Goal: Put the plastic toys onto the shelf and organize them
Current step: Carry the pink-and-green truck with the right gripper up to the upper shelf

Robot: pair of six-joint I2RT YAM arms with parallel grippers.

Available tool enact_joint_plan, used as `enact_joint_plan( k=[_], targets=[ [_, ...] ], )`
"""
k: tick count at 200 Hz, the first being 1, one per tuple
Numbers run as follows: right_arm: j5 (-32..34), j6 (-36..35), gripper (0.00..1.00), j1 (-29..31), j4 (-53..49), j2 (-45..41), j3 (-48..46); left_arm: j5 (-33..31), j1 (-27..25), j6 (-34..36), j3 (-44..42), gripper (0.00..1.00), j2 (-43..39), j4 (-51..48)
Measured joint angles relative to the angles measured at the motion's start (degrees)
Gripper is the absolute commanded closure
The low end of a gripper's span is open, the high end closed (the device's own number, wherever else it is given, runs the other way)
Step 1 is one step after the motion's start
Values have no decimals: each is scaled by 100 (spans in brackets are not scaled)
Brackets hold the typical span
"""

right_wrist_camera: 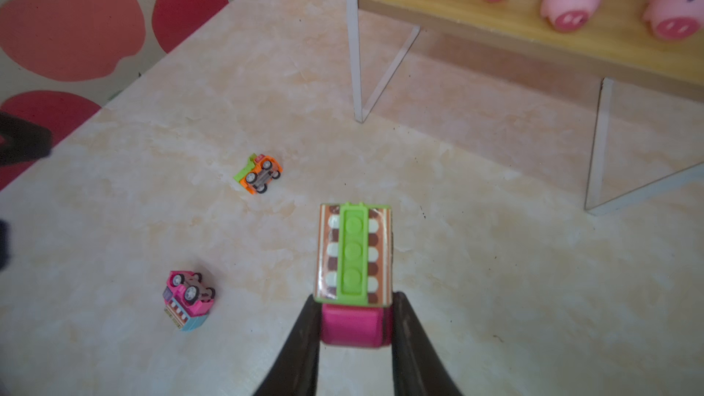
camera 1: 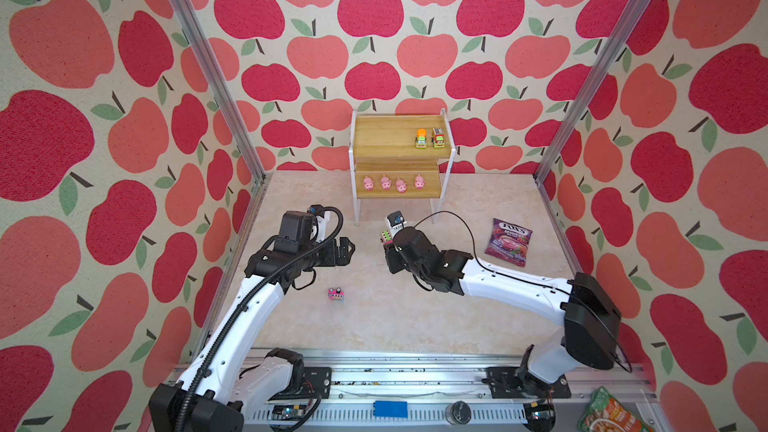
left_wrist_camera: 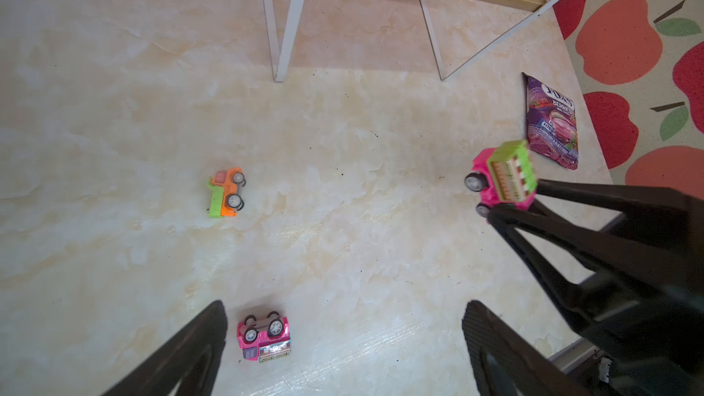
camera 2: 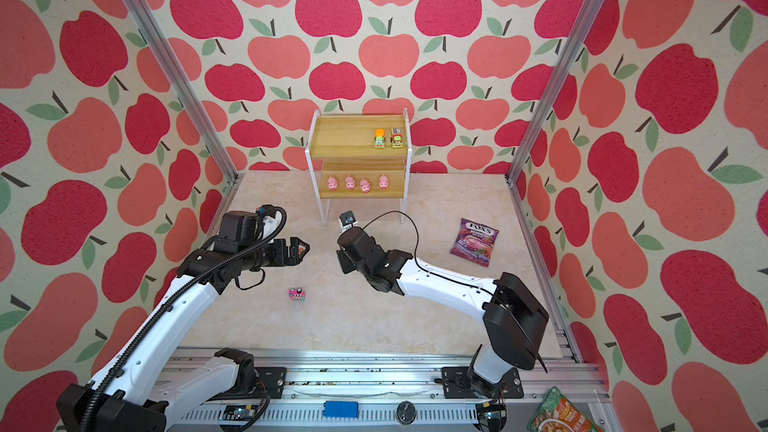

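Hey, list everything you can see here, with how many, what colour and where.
Shelf: one, wood boards, white frame, back of table.
Pig figures: four, pink, lower board.
Shelved trucks: two, orange-green and brown-green, top board.
Orange-green truck: one, on its side, table.
Pink truck: one, tipped over, table.
Candy bag: one, purple, table's right.
Snack packet: one, green-orange, by front rail.
Left gripper: one, black, open, empty.
Right gripper: one, black, shut on pink-green truck.

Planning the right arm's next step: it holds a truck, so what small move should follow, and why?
Probably raise the right hand toward the shelf's top board: it is shut on a pink-green truck, two trucks already stand at that board's right end, and bare wood lies beside them.
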Motion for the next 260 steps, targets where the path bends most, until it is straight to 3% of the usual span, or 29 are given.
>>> enact_joint_plan(
  k=[60,107,141,260],
  targets=[
    [103,-929,79,-487,-774,-284,1987,-7,63,-295,44,2,-9,79],
    [92,-1220,79,-999,-837,151,3348,-299,-527,-188,765,0,192,28],
    [98,-1224,79,-1217,-833,669,3805,-479,-782,-50,1029,0,378,127],
    [595,-1174,78,-1333,-481,2052,4870,-599,-752,35,647,0,522,387]
  ],
)
